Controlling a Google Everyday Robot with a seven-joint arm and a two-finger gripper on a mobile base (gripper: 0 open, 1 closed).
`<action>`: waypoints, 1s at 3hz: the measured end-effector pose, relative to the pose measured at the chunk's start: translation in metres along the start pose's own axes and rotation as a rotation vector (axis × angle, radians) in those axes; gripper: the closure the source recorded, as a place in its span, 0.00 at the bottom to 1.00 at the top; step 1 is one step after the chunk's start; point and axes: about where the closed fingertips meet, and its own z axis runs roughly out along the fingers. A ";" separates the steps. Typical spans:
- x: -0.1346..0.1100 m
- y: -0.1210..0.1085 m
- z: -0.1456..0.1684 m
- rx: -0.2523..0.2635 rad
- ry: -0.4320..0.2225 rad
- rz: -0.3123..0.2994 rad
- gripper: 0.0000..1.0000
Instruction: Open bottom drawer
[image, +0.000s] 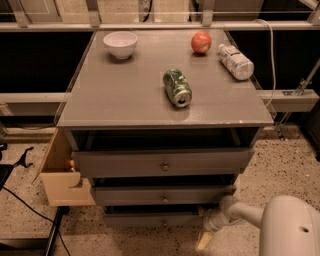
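Note:
The bottom drawer (152, 219) is the lowest and narrowest of three grey fronts on the cabinet, under the middle drawer (162, 195) and the top drawer (162, 162). Its knob is hard to make out in the shadow. My gripper (209, 226) is low down at the bottom drawer's right end, close to the cabinet's lower right corner, at the end of my white arm (245, 214), which comes in from the lower right.
On the cabinet top (125, 95) are a white bowl (120, 44), a red apple (201, 42), a plastic bottle (235, 61) on its side and a green can (177, 87) on its side. A wooden box (62, 175) stands at the cabinet's left. Cables lie on the floor at left.

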 end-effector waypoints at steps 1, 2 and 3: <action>0.001 0.007 -0.001 -0.049 0.011 0.030 0.00; 0.000 0.014 -0.005 -0.083 0.014 0.058 0.00; -0.001 0.014 -0.007 -0.083 0.014 0.058 0.00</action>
